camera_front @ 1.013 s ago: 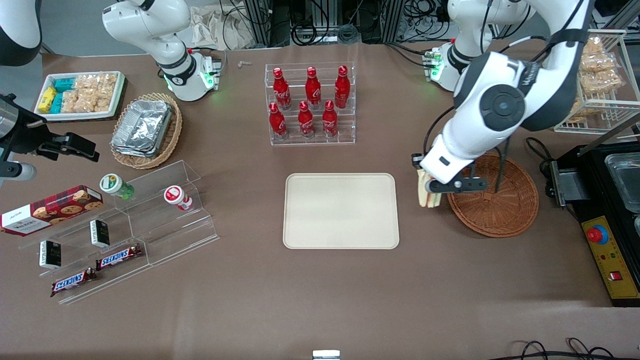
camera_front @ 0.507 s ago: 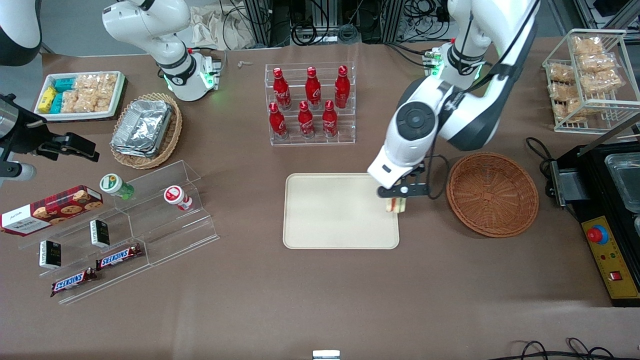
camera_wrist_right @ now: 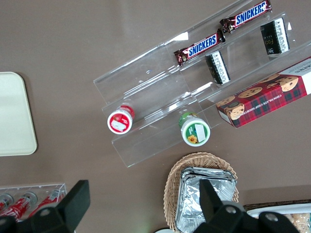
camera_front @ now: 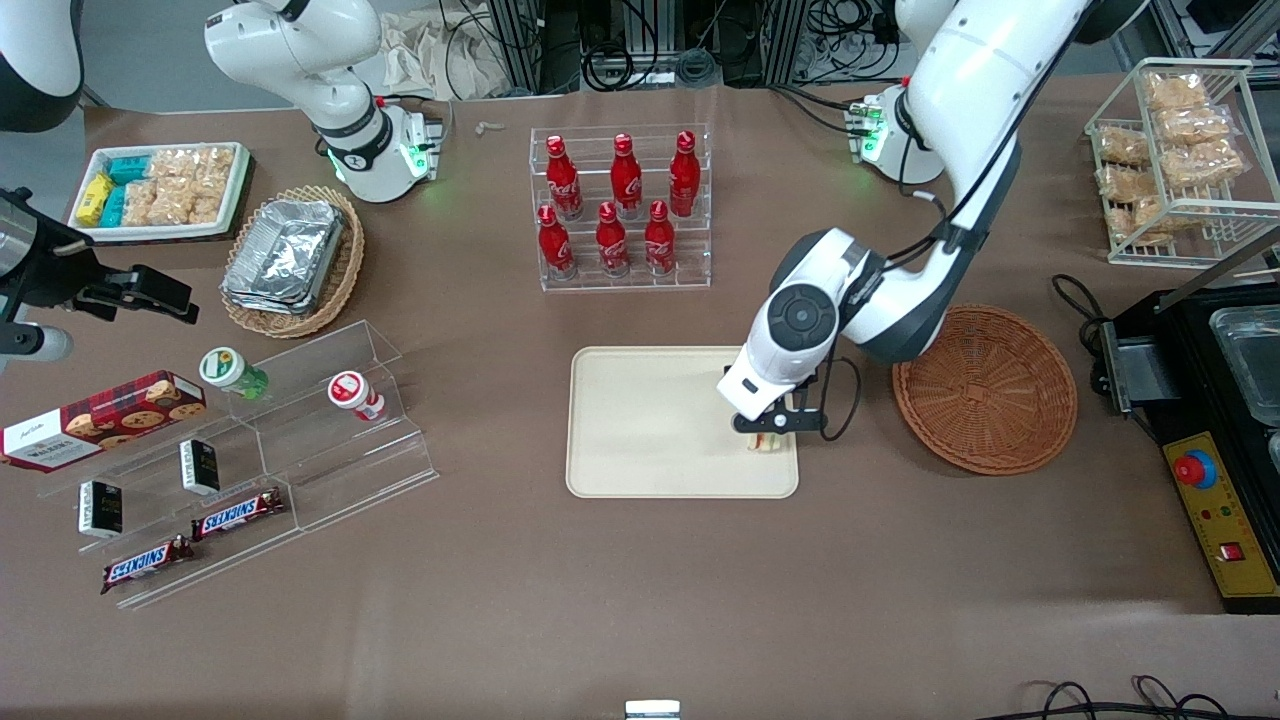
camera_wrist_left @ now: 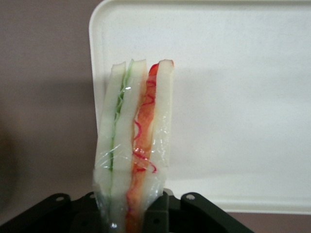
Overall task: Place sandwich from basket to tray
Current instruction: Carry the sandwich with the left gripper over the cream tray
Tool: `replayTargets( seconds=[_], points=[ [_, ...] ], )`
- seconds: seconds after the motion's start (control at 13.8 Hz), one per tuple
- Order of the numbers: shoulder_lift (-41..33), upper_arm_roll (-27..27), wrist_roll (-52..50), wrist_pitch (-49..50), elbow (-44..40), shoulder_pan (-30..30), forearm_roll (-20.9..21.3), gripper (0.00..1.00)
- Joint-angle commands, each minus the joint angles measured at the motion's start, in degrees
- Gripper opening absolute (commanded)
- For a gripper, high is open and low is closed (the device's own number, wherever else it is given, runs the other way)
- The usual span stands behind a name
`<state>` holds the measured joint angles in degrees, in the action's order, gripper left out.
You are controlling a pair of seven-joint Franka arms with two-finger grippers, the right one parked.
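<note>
Over the last second the claw (camera_front: 765, 436), clamped on the sandwich (camera_front: 762, 442), has carried it from beside the basket (camera_front: 985, 388) to low over the tray (camera_front: 650, 420), right of frame centre, so release likely comes next.

even bright light, soft shadows, sharp

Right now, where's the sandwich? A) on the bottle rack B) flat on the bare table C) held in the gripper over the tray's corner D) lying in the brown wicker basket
C: the gripper is shut on the sandwich above the tray near its corner; the basket holds nothing.
</note>
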<state>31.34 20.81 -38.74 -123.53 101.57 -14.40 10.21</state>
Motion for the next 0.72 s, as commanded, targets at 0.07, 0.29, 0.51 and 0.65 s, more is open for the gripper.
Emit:
replayTargets(
  seconds=[0.07,0.29,0.51,0.65],
  points=[
    [4.3,0.0,-1.8,-1.6,-2.0,-0.2,4.0,0.00],
    [4.9,-0.1,-1.3,-2.1,-2.0,0.1,4.0,0.47],
    [4.4,-0.1,-1.4,-2.6,-2.2,0.3,3.9,1.00],
    [4.3,-0.2,-1.3,-2.1,-3.8,-0.2,4.6,1.00]
  ],
)
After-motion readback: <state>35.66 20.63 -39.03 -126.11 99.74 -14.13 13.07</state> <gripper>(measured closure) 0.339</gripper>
